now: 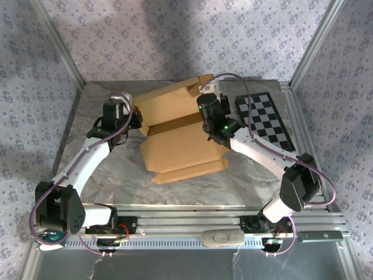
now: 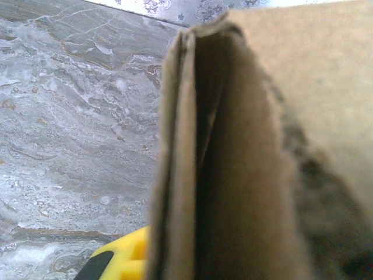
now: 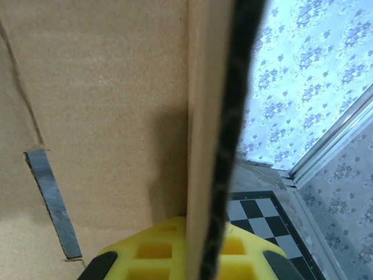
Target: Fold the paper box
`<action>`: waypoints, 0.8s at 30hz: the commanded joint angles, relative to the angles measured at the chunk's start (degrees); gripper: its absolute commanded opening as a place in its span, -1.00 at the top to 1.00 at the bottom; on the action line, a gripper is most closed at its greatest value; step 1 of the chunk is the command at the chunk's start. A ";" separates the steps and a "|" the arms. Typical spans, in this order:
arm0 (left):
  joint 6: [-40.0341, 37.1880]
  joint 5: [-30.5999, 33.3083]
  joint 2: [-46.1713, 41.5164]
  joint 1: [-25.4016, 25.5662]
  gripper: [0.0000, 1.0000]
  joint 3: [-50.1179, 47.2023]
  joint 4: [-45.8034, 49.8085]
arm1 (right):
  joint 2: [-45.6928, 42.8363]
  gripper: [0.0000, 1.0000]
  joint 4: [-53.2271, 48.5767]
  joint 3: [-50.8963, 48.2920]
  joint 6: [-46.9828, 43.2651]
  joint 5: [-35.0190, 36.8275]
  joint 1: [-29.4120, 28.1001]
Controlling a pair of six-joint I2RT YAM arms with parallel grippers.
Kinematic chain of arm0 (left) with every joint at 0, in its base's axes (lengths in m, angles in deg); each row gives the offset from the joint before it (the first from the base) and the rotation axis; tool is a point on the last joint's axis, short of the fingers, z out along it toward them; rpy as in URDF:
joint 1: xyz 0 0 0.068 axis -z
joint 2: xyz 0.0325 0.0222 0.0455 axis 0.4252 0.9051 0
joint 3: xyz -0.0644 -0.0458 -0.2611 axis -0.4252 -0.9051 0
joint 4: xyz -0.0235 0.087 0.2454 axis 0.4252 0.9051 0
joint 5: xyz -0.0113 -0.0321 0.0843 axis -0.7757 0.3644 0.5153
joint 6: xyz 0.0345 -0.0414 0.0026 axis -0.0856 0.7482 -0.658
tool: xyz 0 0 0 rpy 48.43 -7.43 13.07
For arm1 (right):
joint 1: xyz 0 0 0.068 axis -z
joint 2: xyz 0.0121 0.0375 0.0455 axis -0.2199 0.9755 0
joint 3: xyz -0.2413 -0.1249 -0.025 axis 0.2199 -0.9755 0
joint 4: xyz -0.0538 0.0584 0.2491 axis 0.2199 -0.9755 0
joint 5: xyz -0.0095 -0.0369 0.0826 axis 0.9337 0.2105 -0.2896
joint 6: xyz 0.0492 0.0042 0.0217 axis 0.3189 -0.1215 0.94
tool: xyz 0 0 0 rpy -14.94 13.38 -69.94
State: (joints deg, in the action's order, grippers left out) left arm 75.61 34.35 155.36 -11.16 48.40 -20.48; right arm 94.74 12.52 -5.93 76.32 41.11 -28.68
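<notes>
1. Firstly, at the near edge, an aluminium rail (image 1: 192, 224) carries both arm bases. A grey oblong pad (image 1: 222, 238) lies on it between them.
2. Beyond the rail is the marble-patterned table (image 1: 116, 175). The paper box (image 1: 180, 146) sits at its middle, partly folded. The near panel lies flat with a narrow flap at its front, and the rear panel is raised.
3. The left gripper (image 1: 137, 119) meets the box's left edge and is clamped on a doubled cardboard wall. The left wrist view shows that layered edge standing upright close to the lens, with one yellow finger (image 2: 122, 262) at the bottom. The cardboard hides the opposite finger.
4. The right gripper (image 3: 201, 259) is at the box's right rear, closed tight on an upright flap. The flap's edge runs between the two yellow pads.
5. The right wrist view shows a die-cut slot (image 3: 52, 201) in the panel, with dark surface showing through it. In the top view that spot is covered by the right arm, so the box's whole outline cannot be read there.
6. The checkerboard (image 1: 265, 121) lies flat to the right of the box, apart from it. The right arm's cable crosses its left side.
7. Blurred cardboard takes up the right half of the left wrist view, so no detail can be made out there. The box's right edge is hidden under the right arm.
8. Farthest back are flower-patterned walls (image 1: 192, 35) behind the table.
</notes>
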 commanded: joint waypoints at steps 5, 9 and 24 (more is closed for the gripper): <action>1.55 -0.44 -0.88 -0.46 1.00 3.23 -1.52 | 2.48 0.50 -0.15 3.13 -3.40 6.37 -2.20; 0.85 0.20 -0.54 -0.46 1.00 3.22 -1.13 | -4.28 -0.19 -7.38 2.70 -0.40 -3.44 -1.92; 1.85 3.61 -0.39 0.59 1.00 4.24 1.13 | -17.42 -0.80 -16.11 4.32 17.94 -30.80 1.83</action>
State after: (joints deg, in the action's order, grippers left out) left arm 76.15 36.89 155.36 -11.10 49.60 -19.60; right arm 76.62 -1.34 -0.68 87.38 11.32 -25.58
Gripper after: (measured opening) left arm 0.090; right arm 0.912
